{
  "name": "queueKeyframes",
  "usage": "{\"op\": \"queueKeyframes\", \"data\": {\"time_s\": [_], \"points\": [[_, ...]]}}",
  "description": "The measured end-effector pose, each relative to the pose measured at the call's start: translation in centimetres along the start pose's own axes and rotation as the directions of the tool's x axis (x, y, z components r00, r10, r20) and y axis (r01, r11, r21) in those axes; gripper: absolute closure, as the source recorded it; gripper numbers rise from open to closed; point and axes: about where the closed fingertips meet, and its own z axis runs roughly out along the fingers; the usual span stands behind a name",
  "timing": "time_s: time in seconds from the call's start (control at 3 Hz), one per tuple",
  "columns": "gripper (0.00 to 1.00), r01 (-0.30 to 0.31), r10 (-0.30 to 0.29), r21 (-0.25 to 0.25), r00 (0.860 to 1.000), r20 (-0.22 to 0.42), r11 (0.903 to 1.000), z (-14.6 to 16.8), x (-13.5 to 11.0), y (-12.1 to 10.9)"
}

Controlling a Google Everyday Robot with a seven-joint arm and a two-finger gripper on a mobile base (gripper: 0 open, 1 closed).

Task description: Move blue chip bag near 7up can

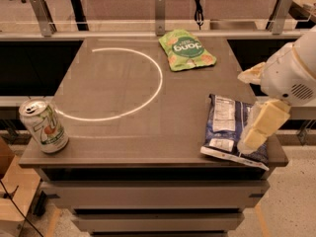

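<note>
The gripper (245, 110) hovers over the right side of the blue chip bag (224, 127), fingers spread and empty. The bag lies lengthwise front-to-back at the counter (123, 137) front-right corner, and the 7up can (43, 126) stands well apart at the left.

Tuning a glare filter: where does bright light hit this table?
Camera view: a thin bright arc curves over the left half of the table, ending near the 7up can, whose top gleams; same view: no streak on the blue chip bag at the right edge, where the claw hangs.
</note>
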Motion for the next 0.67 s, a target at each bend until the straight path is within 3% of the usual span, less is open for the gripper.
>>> {"op": "queueKeyframes", "data": {"time_s": [0.67], "points": [[0.0,-0.074,0.073,-0.038,0.997,-0.017,0.9965,5.2,1.8,0.7]]}}
